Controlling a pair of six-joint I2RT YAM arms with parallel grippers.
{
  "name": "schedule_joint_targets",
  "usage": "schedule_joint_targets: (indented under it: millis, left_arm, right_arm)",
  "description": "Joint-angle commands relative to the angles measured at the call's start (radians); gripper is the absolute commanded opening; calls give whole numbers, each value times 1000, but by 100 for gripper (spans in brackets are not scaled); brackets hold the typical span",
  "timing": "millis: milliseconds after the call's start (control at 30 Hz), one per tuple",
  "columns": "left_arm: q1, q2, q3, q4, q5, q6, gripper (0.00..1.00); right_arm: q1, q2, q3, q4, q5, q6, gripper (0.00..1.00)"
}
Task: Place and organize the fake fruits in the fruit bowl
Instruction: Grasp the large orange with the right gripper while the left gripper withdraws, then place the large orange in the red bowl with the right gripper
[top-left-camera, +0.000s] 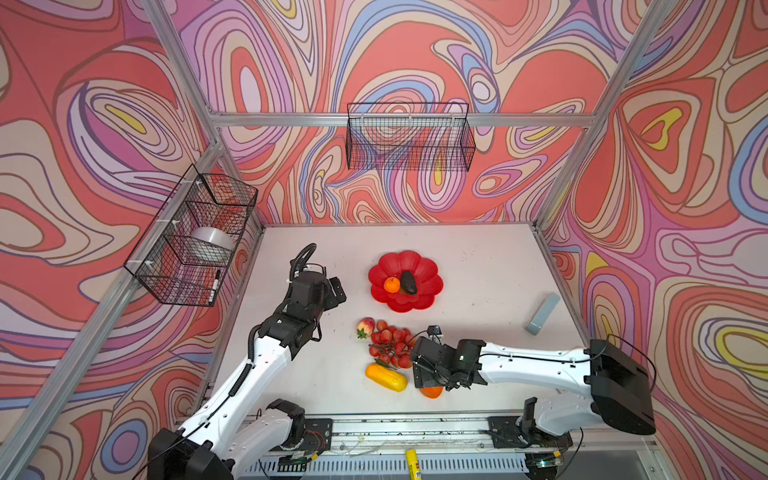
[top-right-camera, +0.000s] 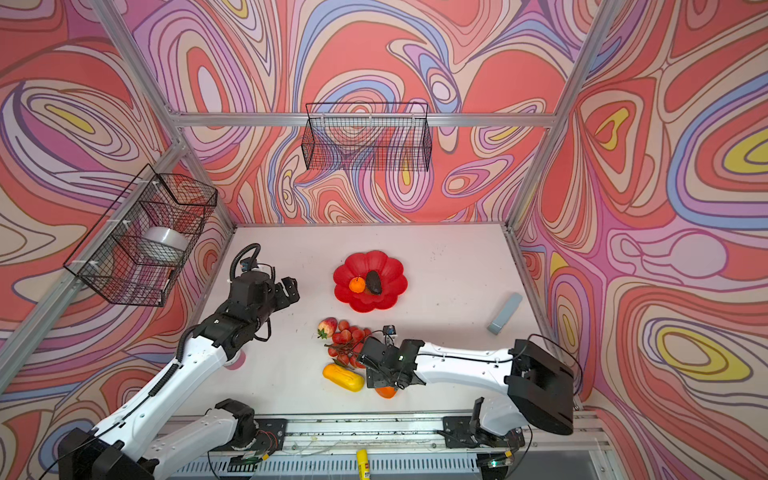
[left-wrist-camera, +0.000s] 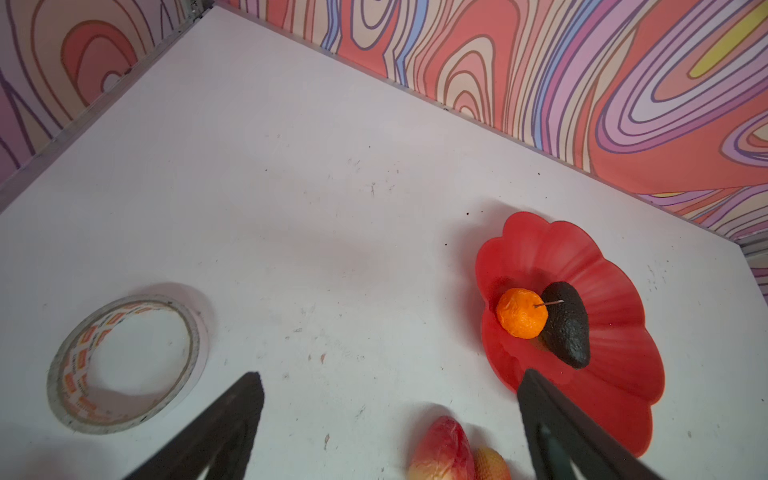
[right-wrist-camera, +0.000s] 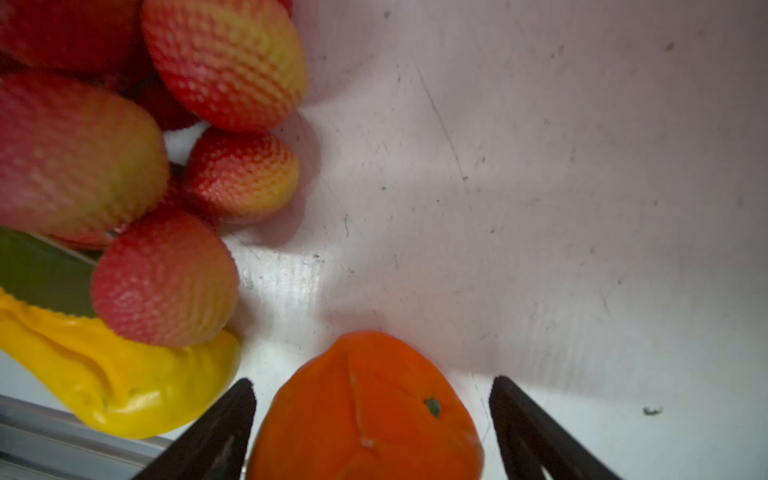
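The red scalloped fruit bowl (top-left-camera: 420, 262) (top-right-camera: 384, 262) (left-wrist-camera: 536, 249) sits mid-table, holding a small orange fruit (top-left-camera: 391, 285) (left-wrist-camera: 521, 312) and the dark avocado (top-left-camera: 409, 282) (left-wrist-camera: 568, 326). In front of it lie the red-white strawberry (top-left-camera: 365, 327) (left-wrist-camera: 444, 451), the bunch of red berries (top-left-camera: 392, 343) (right-wrist-camera: 224, 62) and the yellow oblong fruit (top-left-camera: 386, 377) (right-wrist-camera: 108, 382). My right gripper (right-wrist-camera: 374, 382) stands open astride a second orange fruit (top-left-camera: 432, 392) (right-wrist-camera: 365, 415), with gaps on both sides. My left gripper (top-left-camera: 337, 291) (left-wrist-camera: 390, 378) hangs open and empty, left of the bowl.
A tape roll (left-wrist-camera: 124, 365) lies on the table near the left arm. A grey block (top-left-camera: 542, 313) rests at the right edge. Black wire baskets hang on the back wall (top-left-camera: 409, 137) and the left wall (top-left-camera: 195, 237). A yellow tube (top-left-camera: 412, 461) lies on the front rail.
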Motion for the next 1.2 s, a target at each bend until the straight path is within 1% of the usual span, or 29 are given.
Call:
schedule_joint_targets:
  millis: [0, 67, 133, 167, 200, 300, 367, 467, 567, 667, 733, 833, 933, 1033, 1167]
  left_arm:
    - [7, -55, -17, -63, -25, -67, 97]
    - [8, -69, -35, -77, -20, -85, 97]
    - [8, -75, -56, -83, -10, -105, 97]
    - [7, -76, -61, -83, -7, -113, 97]
    - [8, -75, -69, -81, 1, -118, 97]
    - [8, -72, -76, -83, 12, -125, 97]
    - [9, -71, -79, -84, 16, -129, 97]
    - [9, -77, -85, -81, 29, -133, 96]
    - [9, -83, -98, -71, 52, -138, 96]
    - [8, -85, -114, -66, 74, -167, 95]
    - [9, -87, -125, -59, 96, -186, 95]
    - [8, -93, -129, -58, 125, -194, 94]
    - [9, -93, -131, -62, 157, -187, 94]
    - [8, -86, -135, -72, 185, -189, 94]
    - [9, -81, -157, -61, 220, -205, 94]
  right_arm:
    - [13, 16, 13, 14, 11, 42, 84]
    - [18, 10, 8, 10, 32, 58, 74]
    - [17, -10, 6, -7, 61, 75, 60]
    - [18, -22, 10, -22, 79, 79, 55]
    - [18, -39, 19, -47, 104, 81, 51]
    - [17, -97, 72, -156, 218, 91, 46]
    - [6, -130, 127, -201, 281, 70, 45]
    - [-56, -149, 223, -203, 334, -11, 45]
    - [-178, -137, 274, -95, 345, -140, 46]
    - [-324, -83, 303, 81, 332, -273, 45]
    - [-411, 0, 357, 161, 295, -342, 46]
    - [-494, 141, 449, 229, 269, -421, 47]
    - [-569, 268, 524, 284, 193, -482, 47]
    - [-603, 405, 616, 287, 135, -524, 46]
    - [-614, 524, 703, 286, 101, -554, 46]
